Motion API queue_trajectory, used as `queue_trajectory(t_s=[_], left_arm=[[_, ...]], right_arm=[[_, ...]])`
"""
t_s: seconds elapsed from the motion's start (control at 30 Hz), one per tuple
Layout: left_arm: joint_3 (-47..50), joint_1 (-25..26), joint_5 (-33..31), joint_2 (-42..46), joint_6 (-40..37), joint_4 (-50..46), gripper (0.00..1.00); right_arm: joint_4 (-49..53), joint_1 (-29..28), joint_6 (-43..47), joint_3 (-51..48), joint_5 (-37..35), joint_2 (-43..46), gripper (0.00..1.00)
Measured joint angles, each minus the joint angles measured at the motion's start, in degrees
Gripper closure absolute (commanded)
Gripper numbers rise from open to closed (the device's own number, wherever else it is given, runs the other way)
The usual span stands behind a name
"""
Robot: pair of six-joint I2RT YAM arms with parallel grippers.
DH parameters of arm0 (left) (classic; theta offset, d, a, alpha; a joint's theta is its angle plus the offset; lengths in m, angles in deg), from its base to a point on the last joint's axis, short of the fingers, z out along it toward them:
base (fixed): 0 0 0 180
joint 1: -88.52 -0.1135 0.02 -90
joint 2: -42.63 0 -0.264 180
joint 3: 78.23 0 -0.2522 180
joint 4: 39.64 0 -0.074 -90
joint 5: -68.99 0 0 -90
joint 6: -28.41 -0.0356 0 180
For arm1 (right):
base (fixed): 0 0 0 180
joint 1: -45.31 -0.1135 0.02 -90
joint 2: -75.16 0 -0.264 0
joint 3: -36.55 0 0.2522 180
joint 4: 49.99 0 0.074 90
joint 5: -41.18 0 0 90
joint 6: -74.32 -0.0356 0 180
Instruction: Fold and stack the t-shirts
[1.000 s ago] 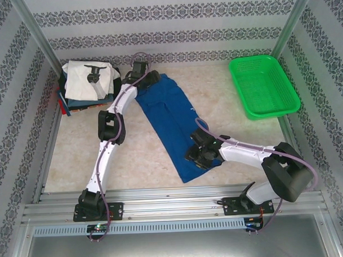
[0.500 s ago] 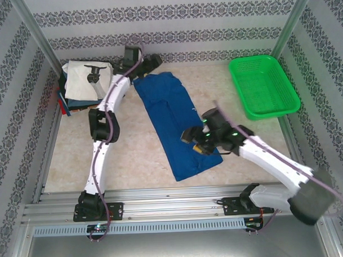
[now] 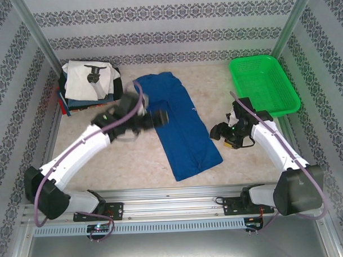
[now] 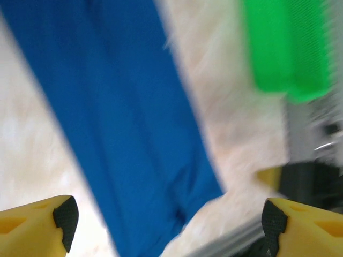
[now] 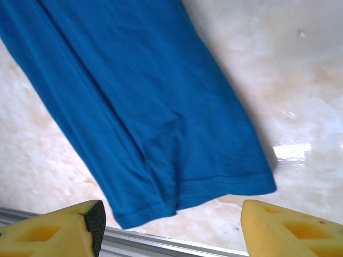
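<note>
A royal-blue t-shirt (image 3: 180, 125), folded into a long strip, lies flat and slanted across the middle of the table. Its hem end (image 5: 182, 193) points toward the near rail. My left gripper (image 3: 159, 118) hovers at the strip's left edge, open and holding nothing. In the blurred left wrist view the blue t-shirt (image 4: 123, 118) runs beneath my left gripper (image 4: 169, 227). My right gripper (image 3: 218, 131) hangs to the right of the shirt, apart from it and open. In the right wrist view, my right gripper (image 5: 171, 230) has nothing between its fingers. A stack of folded t-shirts (image 3: 86, 86), a white one on top, sits at the back left.
A green plastic basket (image 3: 264, 86) stands at the back right, just behind the right arm, and shows blurred as the basket (image 4: 286, 48) in the left wrist view. The metal rail (image 3: 174, 196) borders the near edge. Patterned walls close in the table.
My left arm has swung back from the shirt's far end to its left side. My right gripper has left the shirt's near end and moved right. Both jaws have widened.
</note>
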Motion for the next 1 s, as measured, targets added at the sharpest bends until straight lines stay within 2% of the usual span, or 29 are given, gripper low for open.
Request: queue_trajectory(t_s=[0.1,0.2,0.3,0.4,0.57,0.83,1.0], left_arm=[[16.65,9.27,-2.32,3.50,9.70,2.62,0.15],[23.15,18.75,-4.96,4.63,18.10,5.31,0.18],[25.70,24.02,-7.98,3.58,25.31,13.90,0.20],[25.51,26.86,-10.99,-0.63,29.90,20.44,0.22],[24.85,28.79,-13.38,-8.90,35.43,28.92,0.26],[24.79,29.99,-15.96,-11.80,40.37,32.94,0.31],[24.35,30.25,-16.20,-15.72,41.88,36.30,0.39]], right_arm=[[0.26,1.53,2.69,-3.19,0.00,0.15,0.34],[0.79,1.95,3.93,-6.12,-0.02,0.17,0.34],[0.87,1.90,4.70,-6.21,0.00,0.04,0.34],[0.83,1.77,4.68,-6.23,-0.11,-0.76,0.33],[-1.31,1.77,3.13,-8.48,-0.11,-0.85,0.33],[-5.90,1.79,-0.81,-15.93,-0.22,-0.79,0.34],[-9.29,1.79,-2.03,-17.46,-0.22,-0.81,0.36]])
